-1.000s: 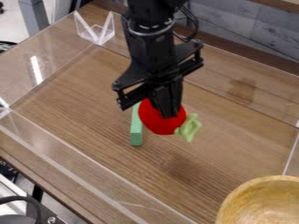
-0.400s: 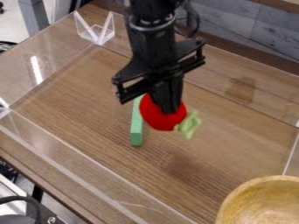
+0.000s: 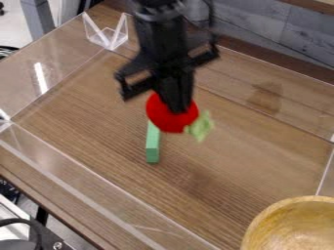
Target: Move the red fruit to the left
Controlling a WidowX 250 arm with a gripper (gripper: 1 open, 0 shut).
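The red fruit is a matte red toy with a light green leafy cap sticking out at its right. It hangs above the wooden table, clear of the surface. My black gripper comes down from above and is shut on the red fruit's top, its fingers hiding the upper part. A blurred shadow lies on the wood below and to the right.
A long flat green bar lies on the wood just under the fruit. Clear acrylic walls fence the table. A wooden bowl sits at the bottom right corner. A clear stand is at the back left.
The gripper has risen and shifted left and back with the red fruit in it. The green bar has stayed in place.
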